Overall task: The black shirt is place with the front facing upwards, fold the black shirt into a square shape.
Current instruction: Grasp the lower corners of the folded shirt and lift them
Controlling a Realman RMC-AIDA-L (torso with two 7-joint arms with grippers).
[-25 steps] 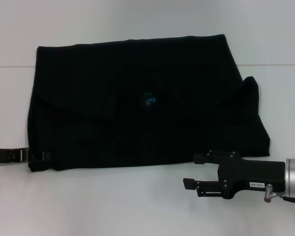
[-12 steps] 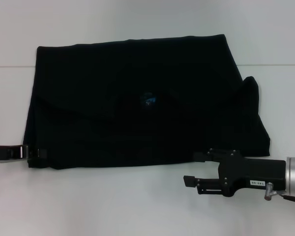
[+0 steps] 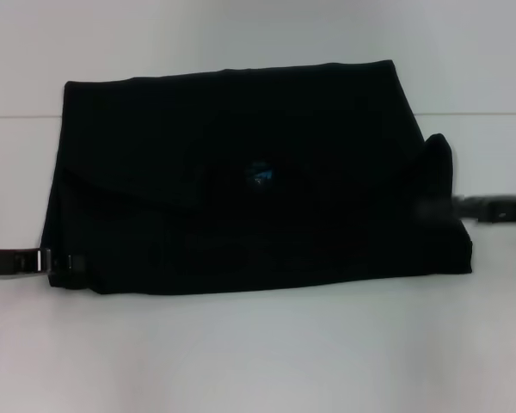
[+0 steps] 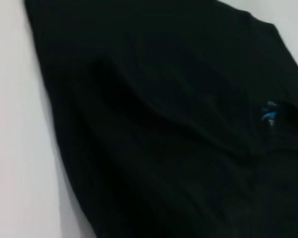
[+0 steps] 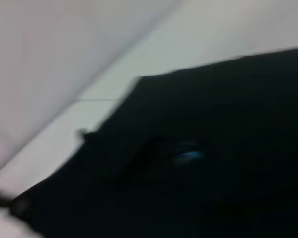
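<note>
Two claws (image 3: 64, 262) (image 3: 464, 206) at shirt (image 3: 241, 172) edges

The left end effector (image 3: 58, 263) shows as a slim black bar with a small bright silver band just behind its tip. The right end effector (image 3: 490, 208) is a thin dark grey-black streak, smeared, details unreadable.
</note>
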